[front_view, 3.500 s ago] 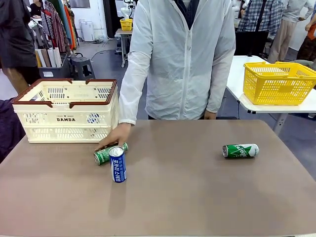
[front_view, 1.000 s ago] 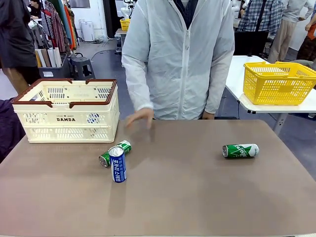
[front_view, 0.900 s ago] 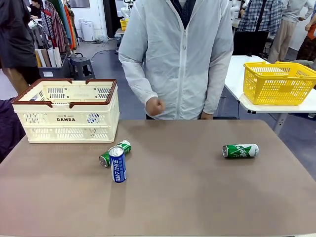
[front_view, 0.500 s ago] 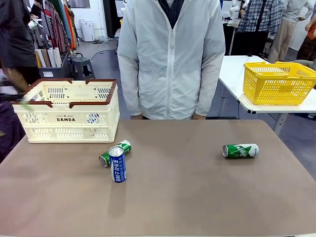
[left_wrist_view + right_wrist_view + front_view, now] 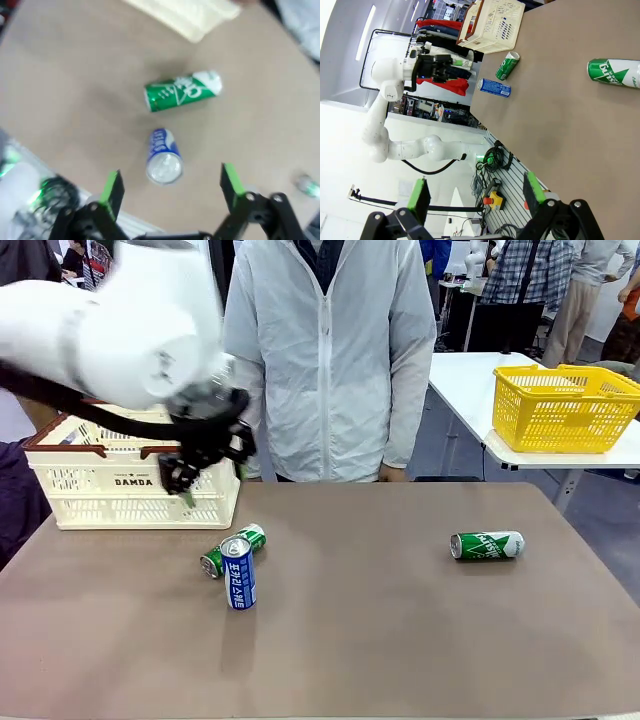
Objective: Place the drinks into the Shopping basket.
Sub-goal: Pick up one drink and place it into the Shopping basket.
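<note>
A blue drink can (image 5: 238, 573) stands upright on the brown table, with a green can (image 5: 232, 549) lying on its side just behind it. Another green can (image 5: 487, 545) lies alone at the right. The cream Shopping basket (image 5: 120, 508) with a brown rim stands at the back left. My left gripper (image 5: 210, 475) hangs open in the air in front of the basket, above the two cans. The left wrist view looks down on the blue can (image 5: 162, 162) and green can (image 5: 182, 91) between the open left gripper (image 5: 171, 172) fingers. My right gripper (image 5: 476, 190) is open, far from the lone green can (image 5: 615, 72).
A person in a white jacket (image 5: 320, 360) stands at the table's far edge, arms at the sides. A yellow mesh basket (image 5: 565, 405) sits on a separate white table at the back right. The right wrist view shows the left arm (image 5: 395, 75) beside the Shopping basket (image 5: 492, 25).
My left arm has swung in from the left and now hangs over the two cans by the basket. The person has pulled the hand back from the table and stands upright.
</note>
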You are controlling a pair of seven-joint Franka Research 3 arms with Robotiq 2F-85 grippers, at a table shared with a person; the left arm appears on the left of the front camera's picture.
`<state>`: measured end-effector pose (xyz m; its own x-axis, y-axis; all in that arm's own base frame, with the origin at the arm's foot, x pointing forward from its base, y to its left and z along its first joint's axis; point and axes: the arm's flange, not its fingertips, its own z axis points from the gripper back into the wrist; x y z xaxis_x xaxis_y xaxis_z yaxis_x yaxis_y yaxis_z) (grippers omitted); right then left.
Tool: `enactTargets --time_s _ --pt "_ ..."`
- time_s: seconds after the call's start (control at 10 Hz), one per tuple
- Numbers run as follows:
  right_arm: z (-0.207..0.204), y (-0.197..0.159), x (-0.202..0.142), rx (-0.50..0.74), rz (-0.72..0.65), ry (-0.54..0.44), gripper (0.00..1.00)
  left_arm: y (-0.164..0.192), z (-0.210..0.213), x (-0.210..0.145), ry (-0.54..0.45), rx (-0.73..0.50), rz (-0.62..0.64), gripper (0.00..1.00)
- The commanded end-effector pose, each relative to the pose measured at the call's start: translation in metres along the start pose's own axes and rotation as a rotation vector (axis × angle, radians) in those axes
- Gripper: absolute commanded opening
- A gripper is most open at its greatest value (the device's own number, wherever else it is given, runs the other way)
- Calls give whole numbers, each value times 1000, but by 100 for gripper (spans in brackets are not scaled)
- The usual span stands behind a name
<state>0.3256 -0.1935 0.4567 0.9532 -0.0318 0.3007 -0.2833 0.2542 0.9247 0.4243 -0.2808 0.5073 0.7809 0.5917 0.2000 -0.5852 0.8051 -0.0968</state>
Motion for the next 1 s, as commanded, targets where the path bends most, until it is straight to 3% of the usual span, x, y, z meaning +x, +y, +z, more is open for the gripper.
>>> enactTargets --time_s 0.0,0.1,0.5,0.6,0.7,0.9 --pt "2 2 -1 -4 16 15 100 -34 -15 -17 -18 43 -150 100" --pt "2 2 -1 -4 16 15 100 0 0 0 0 0 0 100" --pt "2 2 -1 -4 16 15 100 -14 -7 -3 -1 11 -23 100" --pt "2 2 -1 -4 16 15 100 -9 -14 -12 27 82 -277 100" --pt "2 2 -1 -4 16 15 100 1 -18 -7 73 106 -441 100" --pt "2 2 -1 -4 16 15 100 32 -17 4 216 30 -727 100"
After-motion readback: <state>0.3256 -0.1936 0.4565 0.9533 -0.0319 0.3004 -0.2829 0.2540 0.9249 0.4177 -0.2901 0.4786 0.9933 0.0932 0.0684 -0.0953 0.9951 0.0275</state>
